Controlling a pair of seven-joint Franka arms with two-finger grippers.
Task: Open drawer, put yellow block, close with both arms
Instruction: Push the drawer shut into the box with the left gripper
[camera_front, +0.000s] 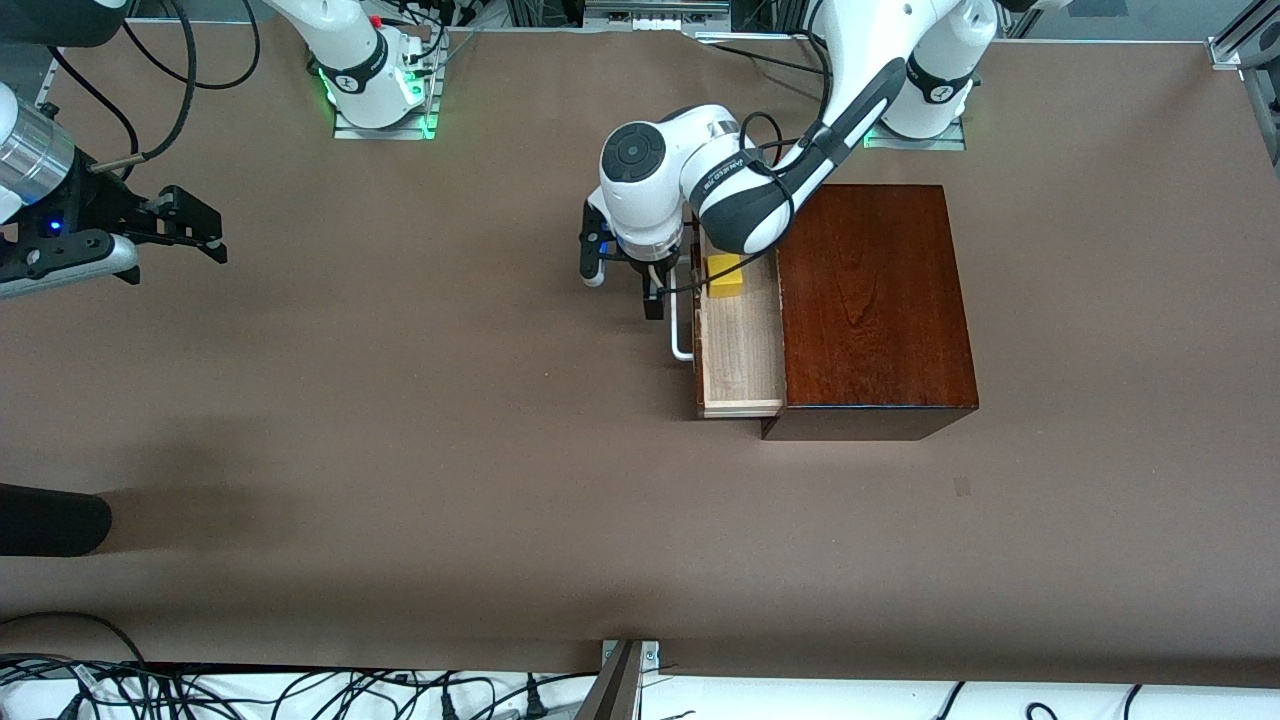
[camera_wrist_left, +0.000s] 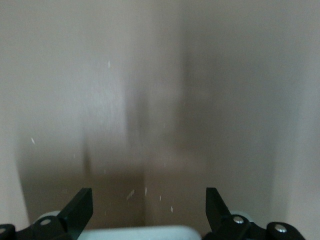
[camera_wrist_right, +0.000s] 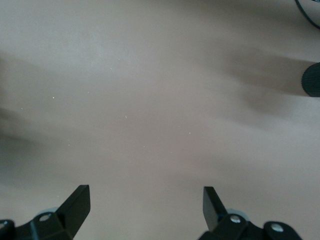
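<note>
- Two Franka arms work a brown table: the left gripper (camera_front: 628, 275), fingers spread and empty, hangs just beside the white bar handle (camera_front: 681, 330) of the open drawer (camera_front: 740, 345).
- One yellow block (camera_front: 725, 275) lies inside that drawer.
- Right gripper (camera_front: 190, 228) waits over the right arm's end of the table, fingers wide apart, empty.

A brown counter (camera_front: 420, 420) carries a dark glossy wooden box (camera_front: 875, 300) (toward the left arm's end), standing directly on it, with the arm bases (camera_front: 380, 105) farther from the camera than the box.
</note>
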